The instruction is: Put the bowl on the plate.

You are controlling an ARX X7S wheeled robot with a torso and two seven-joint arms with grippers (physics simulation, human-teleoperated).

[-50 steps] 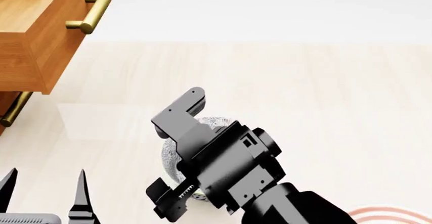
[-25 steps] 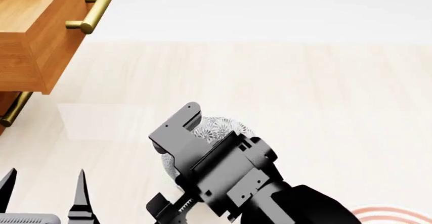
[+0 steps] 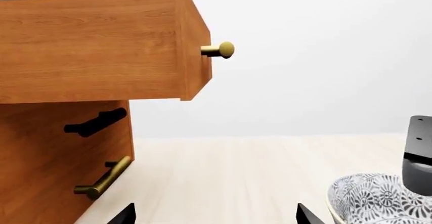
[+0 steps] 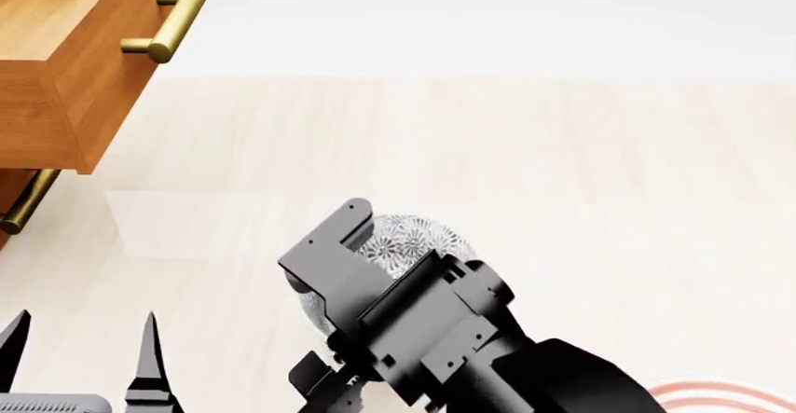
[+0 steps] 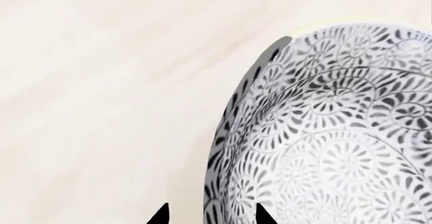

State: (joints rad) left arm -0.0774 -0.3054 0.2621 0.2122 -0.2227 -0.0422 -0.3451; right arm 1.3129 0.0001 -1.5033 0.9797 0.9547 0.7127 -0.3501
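Note:
The bowl (image 4: 417, 236), white with a dense grey floral pattern, rests on the pale wooden surface and is mostly covered by my right arm in the head view. My right gripper (image 5: 210, 216) hangs over the bowl (image 5: 337, 148) and is open. One tip is outside the wall and the other inside, so the jaws straddle the rim with a gap on the outer side. The plate (image 4: 721, 396) shows only as red rings at the lower right edge. My left gripper (image 4: 81, 329) is open and empty at the lower left, and its wrist view catches the bowl (image 3: 371, 198).
A wooden cabinet stands at the left with its top drawer (image 4: 62, 59) pulled out and a brass handle (image 4: 168, 21) sticking forward. A lower brass handle (image 3: 104, 178) sits beneath it. Pale floor lies beyond the bowl.
My right gripper has slid back toward me and lower over the bowl, uncovering more of its far rim. The left gripper has stayed put.

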